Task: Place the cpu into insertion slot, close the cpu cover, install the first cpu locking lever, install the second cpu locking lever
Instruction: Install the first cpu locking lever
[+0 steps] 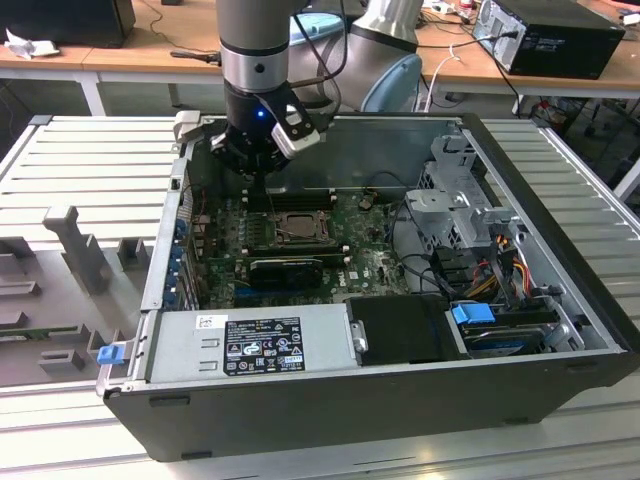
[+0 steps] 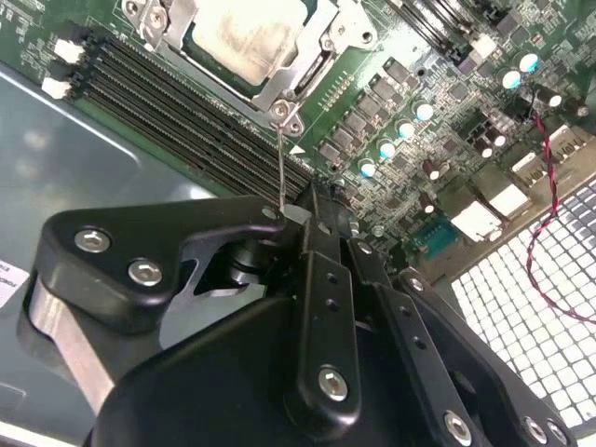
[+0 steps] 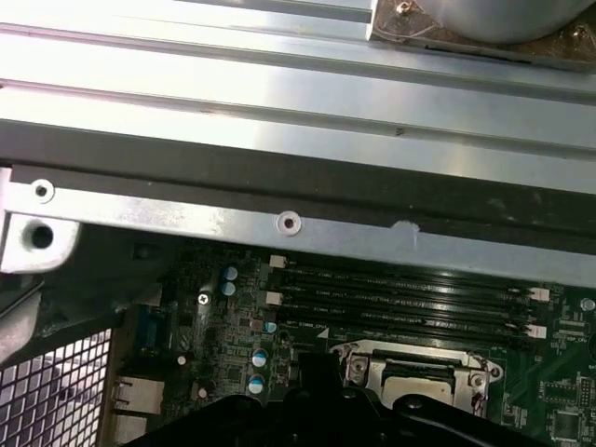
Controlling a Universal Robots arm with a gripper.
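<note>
The cpu [image 2: 244, 37] lies flat in the insertion slot [image 1: 297, 222], its pale metal face showing through the window of the cpu cover [image 2: 279, 86], which lies down over it. A thin wire locking lever [image 2: 279, 158] runs from a corner of the cover's frame to my gripper [image 2: 303, 209]. The black fingers [image 2: 321, 251] are shut on the lever's flattened end. In the exterior view the gripper [image 1: 262, 182] hangs just behind the socket, inside the open computer case. The first wrist view shows the cpu [image 3: 421, 376] past the gripper's dark body.
Long black memory slots [image 2: 177, 121] run between the socket and the case's grey wall [image 2: 74, 158]. A power supply [image 1: 250, 345] fills the case's front. A drive cage [image 1: 460, 200] and cables sit at the exterior view's right. A perforated grille [image 2: 531, 307] and a red-black wire [image 2: 540, 186] are nearby.
</note>
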